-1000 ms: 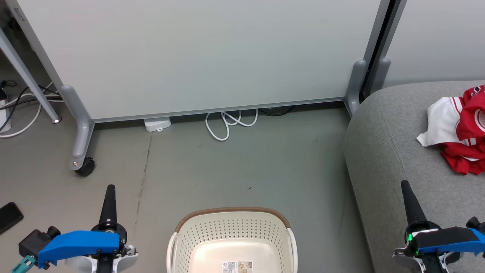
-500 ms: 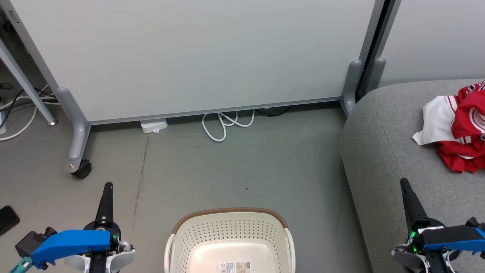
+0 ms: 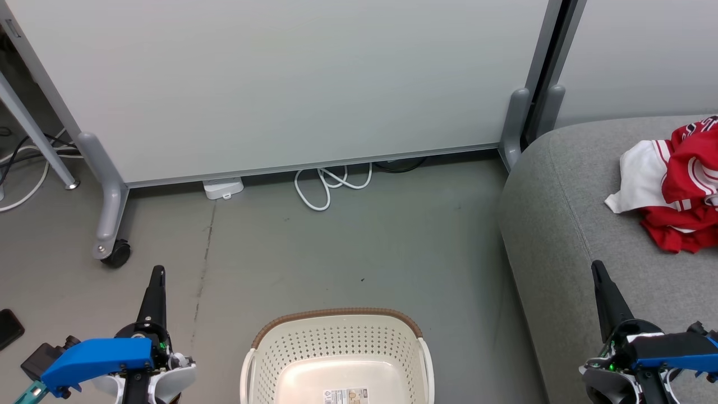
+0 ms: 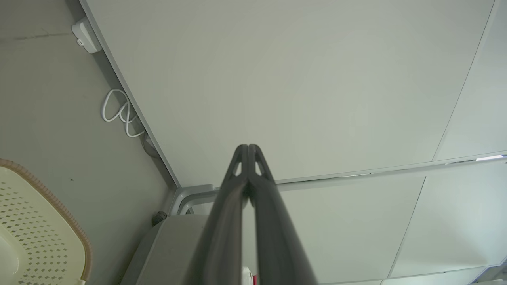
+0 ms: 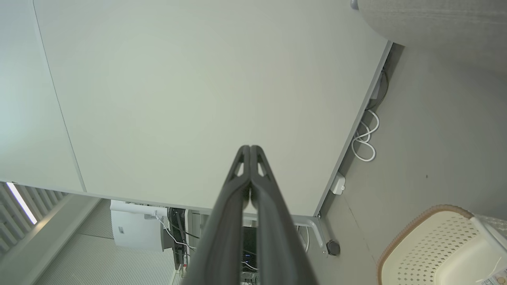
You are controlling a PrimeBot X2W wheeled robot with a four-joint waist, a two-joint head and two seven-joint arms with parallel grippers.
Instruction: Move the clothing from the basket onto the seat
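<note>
At the right edge of the head view, the clothing (image 3: 681,191) is lying in a crumpled red-and-white heap on the seat (image 3: 561,235), well apart from the basket (image 3: 336,311) sitting on the floor (image 3: 348,252) at bottom centre. What is showing of the basket's base is carrying nothing but a label (image 3: 345,395), so the inside is looking empty, though the basket's near part is running off the frame. Should the heap need shifting, it is looking light, limp and quick to drape; pinching a raised fold near the middle of the bunch seems wiser than tugging the loose white flap. The left gripper (image 3: 159,270) at lower left and the right gripper (image 3: 596,264) at lower right are each reading as a single dark spike. The wrist views are settling what that angle is leaving vague: both pairs of fingers are pressing together tip to tip, holding nothing. The right wrist view is also taking in a white unit (image 5: 136,229) and cables (image 5: 174,237) beyond the panel (image 5: 198,99).
</note>
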